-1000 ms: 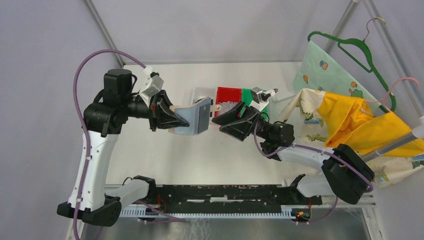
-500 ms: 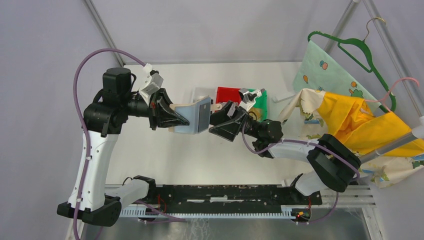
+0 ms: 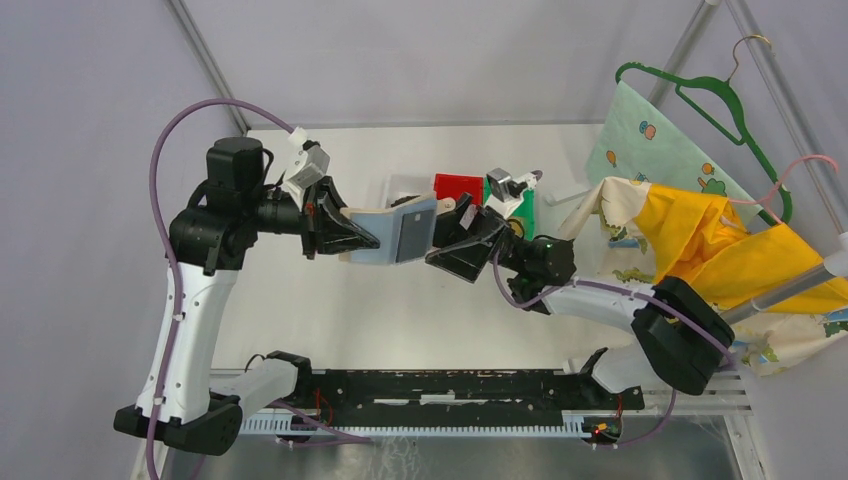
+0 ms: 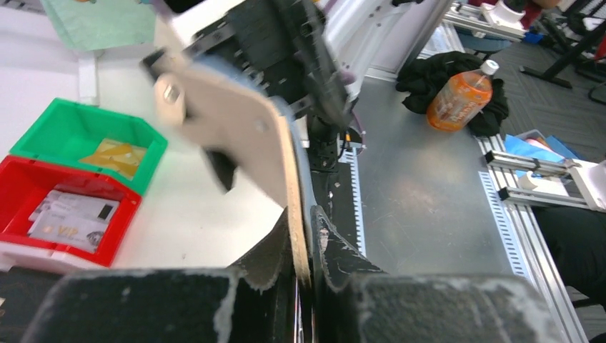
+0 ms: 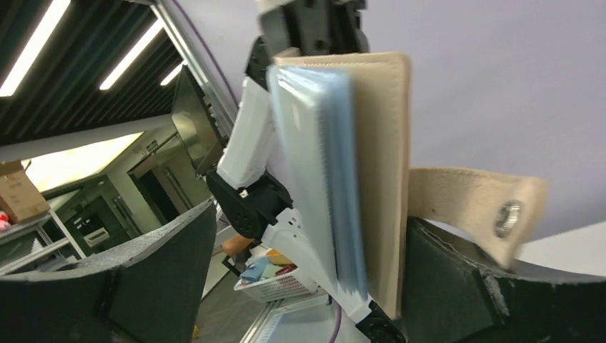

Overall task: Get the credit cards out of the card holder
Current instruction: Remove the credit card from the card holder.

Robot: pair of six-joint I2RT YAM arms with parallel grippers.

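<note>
From above, the left gripper (image 3: 372, 240) is clamped on the flat tan rectangular card holder (image 3: 402, 236), held above the white table (image 3: 400, 310), and the right gripper (image 3: 442, 238) is spread at the holder's other end. The left wrist view shows the fingers pinching the holder's edge, with pale grey-white credit cards (image 4: 70, 218) lying in the red plastic bin (image 4: 28, 182). In the right wrist view the holder stands upright between the parted fingers (image 5: 161, 275).

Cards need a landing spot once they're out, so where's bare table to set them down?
Widest bare table: between the black rail and the raised card holder. Another strip runs behind the bins. Crowded: the bins themselves and the yellow cloth at right.
</note>
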